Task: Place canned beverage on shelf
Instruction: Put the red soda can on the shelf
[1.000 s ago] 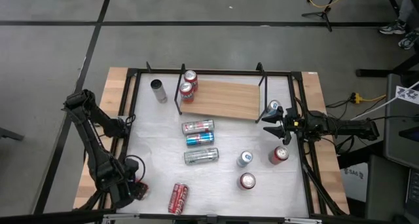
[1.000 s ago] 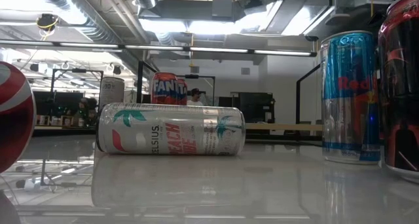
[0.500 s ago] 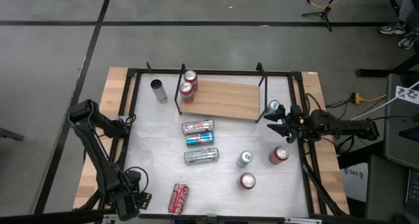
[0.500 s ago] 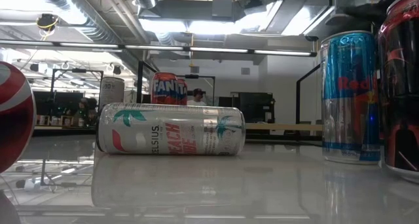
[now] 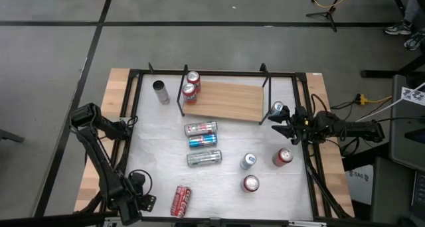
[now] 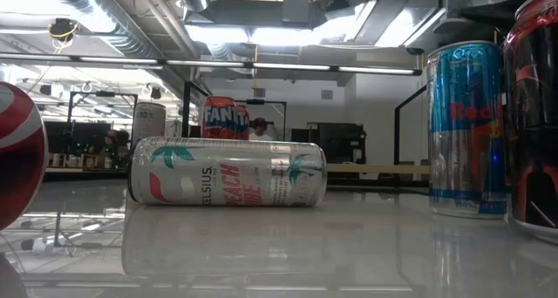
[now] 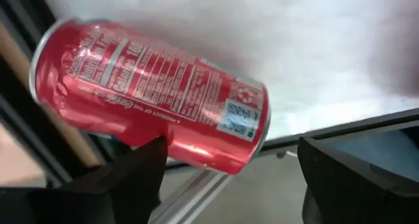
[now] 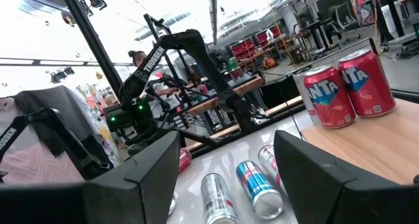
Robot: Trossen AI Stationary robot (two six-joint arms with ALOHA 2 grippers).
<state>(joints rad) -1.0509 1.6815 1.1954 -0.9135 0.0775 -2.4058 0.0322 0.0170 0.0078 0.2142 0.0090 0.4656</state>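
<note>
Shelf (image 5: 226, 101): two cans (image 5: 190, 85) shelved at one end; about eight more wait on your tabletop (image 5: 159, 154); left pincer (image 7: 229, 178) spread over a lying red can (image 7: 150, 109); right pincer (image 5: 279, 126) spread, empty, beside the shelf.

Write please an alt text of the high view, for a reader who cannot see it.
Seen from above, a wooden shelf on a white table holds two red cans at its left end. Other cans stand or lie on the table. The left pincer is open near a lying red can; the right pincer is open beside the shelf's right end.
</note>
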